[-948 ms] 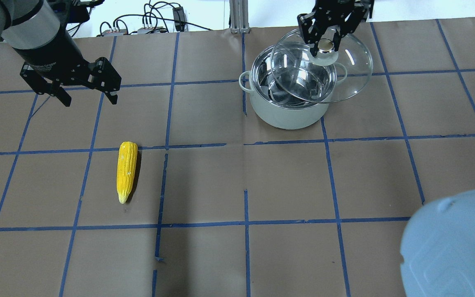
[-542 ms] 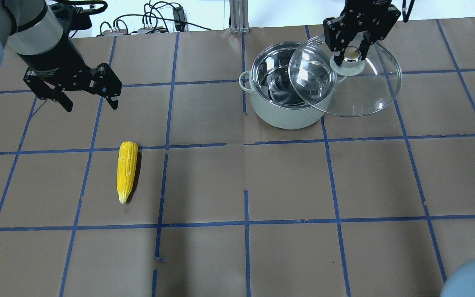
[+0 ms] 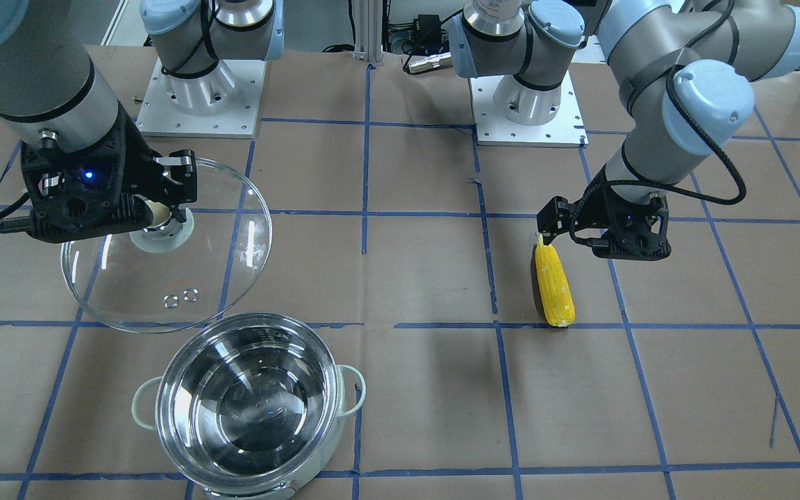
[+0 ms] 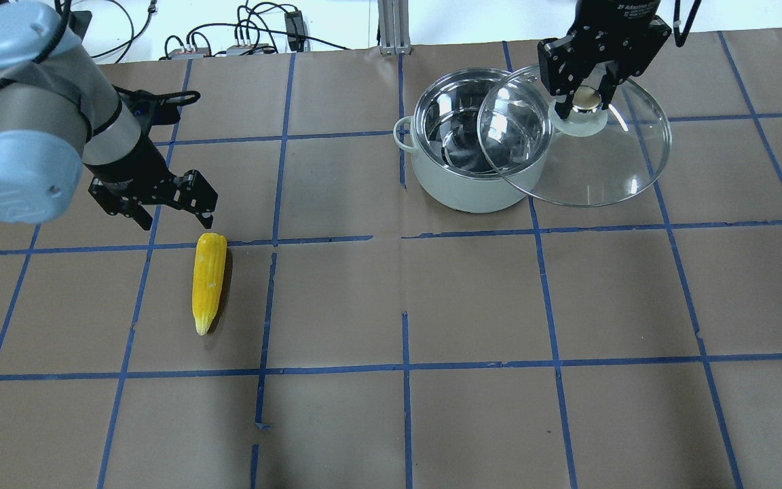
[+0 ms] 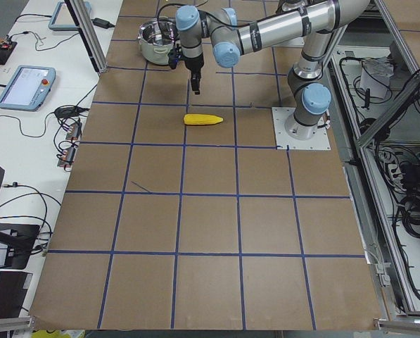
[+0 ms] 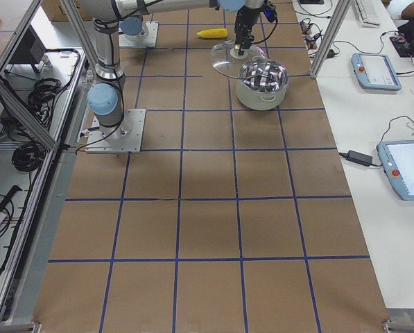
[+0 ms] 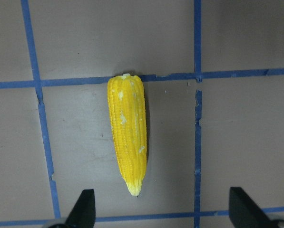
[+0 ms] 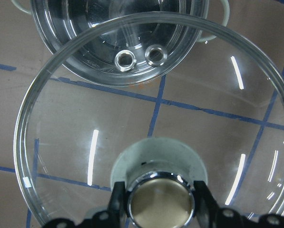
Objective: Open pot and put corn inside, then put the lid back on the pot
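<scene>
The pot stands open and empty at the far right of the table; it also shows in the front view. My right gripper is shut on the knob of the lid and holds it tilted beside the pot, its edge overlapping the pot's rim from overhead. The right wrist view shows the fingers clamping the knob. The corn lies on the table at the left. My left gripper is open and empty above the corn, which sits ahead of the fingertips.
Blue tape lines grid the brown table. An aluminium post and cables sit at the far edge. Both arm bases stand on the robot's side. Tablets lie on the side bench.
My left gripper has moved toward the corn and come down over it, still open. My right gripper has carried the lid further right, off the pot.
</scene>
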`<state>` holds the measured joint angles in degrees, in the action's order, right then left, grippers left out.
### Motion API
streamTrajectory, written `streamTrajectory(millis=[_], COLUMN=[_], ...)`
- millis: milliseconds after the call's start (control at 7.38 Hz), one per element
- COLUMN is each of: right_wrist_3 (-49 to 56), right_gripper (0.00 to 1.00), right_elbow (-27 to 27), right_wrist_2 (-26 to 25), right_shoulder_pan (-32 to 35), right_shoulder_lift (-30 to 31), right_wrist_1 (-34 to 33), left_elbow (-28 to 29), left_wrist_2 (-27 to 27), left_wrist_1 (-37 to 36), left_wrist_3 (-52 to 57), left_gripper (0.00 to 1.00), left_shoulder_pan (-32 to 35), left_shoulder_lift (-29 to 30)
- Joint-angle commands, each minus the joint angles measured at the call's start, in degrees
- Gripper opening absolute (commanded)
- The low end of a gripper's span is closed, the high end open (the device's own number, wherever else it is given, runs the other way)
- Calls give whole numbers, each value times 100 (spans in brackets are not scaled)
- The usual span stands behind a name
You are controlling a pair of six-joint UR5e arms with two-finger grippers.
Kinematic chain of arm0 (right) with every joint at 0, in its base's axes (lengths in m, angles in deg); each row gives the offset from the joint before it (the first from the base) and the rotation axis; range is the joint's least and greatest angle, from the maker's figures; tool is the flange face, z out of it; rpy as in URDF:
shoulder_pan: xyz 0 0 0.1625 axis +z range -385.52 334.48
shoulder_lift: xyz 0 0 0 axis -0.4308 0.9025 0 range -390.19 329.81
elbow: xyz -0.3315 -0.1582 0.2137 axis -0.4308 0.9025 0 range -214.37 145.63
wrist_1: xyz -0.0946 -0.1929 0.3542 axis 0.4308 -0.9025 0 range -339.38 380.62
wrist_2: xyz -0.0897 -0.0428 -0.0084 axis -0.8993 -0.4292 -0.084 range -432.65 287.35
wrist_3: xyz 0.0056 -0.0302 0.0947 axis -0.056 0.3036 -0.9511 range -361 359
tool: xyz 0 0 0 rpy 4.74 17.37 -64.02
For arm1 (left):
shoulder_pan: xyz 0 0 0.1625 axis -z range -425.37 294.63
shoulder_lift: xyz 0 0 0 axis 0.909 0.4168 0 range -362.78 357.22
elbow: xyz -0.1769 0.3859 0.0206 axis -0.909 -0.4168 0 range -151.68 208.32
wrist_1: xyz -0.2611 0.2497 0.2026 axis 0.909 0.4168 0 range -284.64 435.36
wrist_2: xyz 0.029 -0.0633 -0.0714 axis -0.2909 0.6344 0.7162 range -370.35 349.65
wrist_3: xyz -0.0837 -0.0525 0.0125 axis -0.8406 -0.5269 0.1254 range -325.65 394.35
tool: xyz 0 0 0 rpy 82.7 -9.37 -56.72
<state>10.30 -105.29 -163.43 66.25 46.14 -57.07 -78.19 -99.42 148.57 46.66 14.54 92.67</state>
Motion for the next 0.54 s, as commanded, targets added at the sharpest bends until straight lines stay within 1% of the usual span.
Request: streamTrajectory(millis=[0,135,406], right_wrist_3=[-13,-13,-4], right_gripper=[28,28,29], right_elbow=[-45,-36,-36], right_wrist_2=[69,34,17], right_shoulder_pan=[8,8,8], right_shoulder_lift=[-30,4,-31], right_wrist_1=[-19,-45,-54], left_elbow=[-712,-818,-863], left_wrist_2=[57,39,30], left_wrist_1=[-1471,-1842,-2151], left_wrist_3=[638,711,711], left_gripper=[100,100,98], left_shoulder_pan=[-151,-186,-239], left_shoulder_lift=[551,780,1263])
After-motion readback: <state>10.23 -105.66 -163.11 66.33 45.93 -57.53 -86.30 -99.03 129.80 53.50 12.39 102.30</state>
